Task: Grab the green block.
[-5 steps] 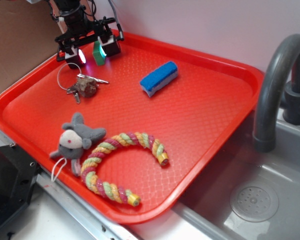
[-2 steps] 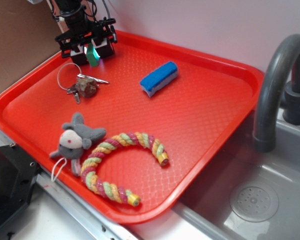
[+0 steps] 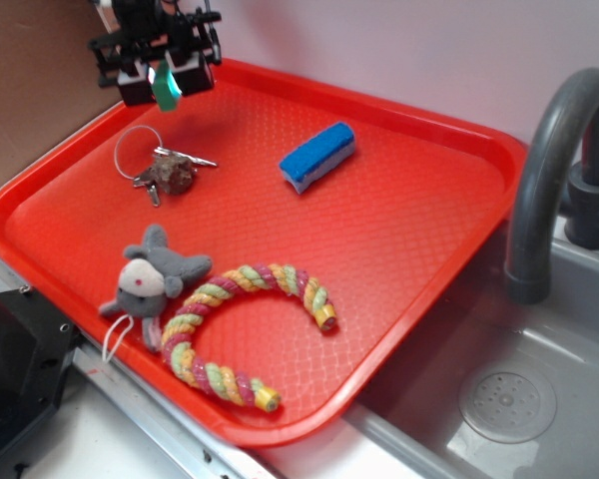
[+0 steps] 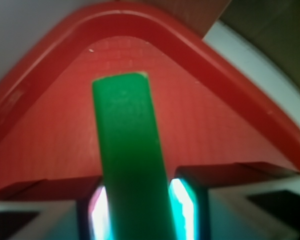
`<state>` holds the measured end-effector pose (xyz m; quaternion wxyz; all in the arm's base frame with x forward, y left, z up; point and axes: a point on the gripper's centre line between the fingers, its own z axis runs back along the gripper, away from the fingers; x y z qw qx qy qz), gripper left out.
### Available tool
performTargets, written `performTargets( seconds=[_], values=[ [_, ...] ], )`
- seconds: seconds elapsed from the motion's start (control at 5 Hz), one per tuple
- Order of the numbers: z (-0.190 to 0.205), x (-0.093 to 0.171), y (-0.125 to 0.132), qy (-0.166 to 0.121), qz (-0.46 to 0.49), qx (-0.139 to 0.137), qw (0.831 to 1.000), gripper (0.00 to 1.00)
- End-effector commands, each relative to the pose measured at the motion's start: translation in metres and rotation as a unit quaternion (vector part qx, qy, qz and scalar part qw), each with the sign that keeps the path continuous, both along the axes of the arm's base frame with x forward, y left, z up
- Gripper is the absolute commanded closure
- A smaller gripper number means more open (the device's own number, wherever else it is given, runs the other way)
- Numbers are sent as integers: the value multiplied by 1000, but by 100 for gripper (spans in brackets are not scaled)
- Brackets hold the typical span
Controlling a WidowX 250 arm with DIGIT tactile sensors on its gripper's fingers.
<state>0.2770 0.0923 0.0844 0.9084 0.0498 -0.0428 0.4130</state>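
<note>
Exterior view: gripper (image 3: pixel 163 82) clamped on the green block (image 3: pixel 164 86), off the tray (image 3: pixel 399 230).
Grab looks basically done, next just needs holding it steady.

A red plastic tray (image 3: pixel 399 230) with a textured floor fills most of the frame. Near its upper middle lies a blue oblong block (image 3: pixel 317 157). At upper left, a key ring with keys (image 3: pixel 158 166) rests flat. At lower left, a small grey plush toy (image 3: pixel 150 280) lies touching a curved, multicoloured rope toy (image 3: pixel 242 329). At right, a grey faucet (image 3: pixel 554 170) arches over a metal sink (image 3: pixel 504 399).
</note>
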Motion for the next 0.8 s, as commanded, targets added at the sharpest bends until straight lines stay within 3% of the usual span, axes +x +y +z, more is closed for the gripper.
performTargets(
  seconds=[0.0, 0.2, 0.4, 0.6],
  values=[
    [118, -42, -69, -83, -92, -37, 992, 100],
    [150, -69, -93, -105, -116, -59, 986, 100],
    [155, -89, -97, -99, -48, -96, 989, 100],
    [150, -91, -90, -70, -45, -61, 995, 96]
  ],
)
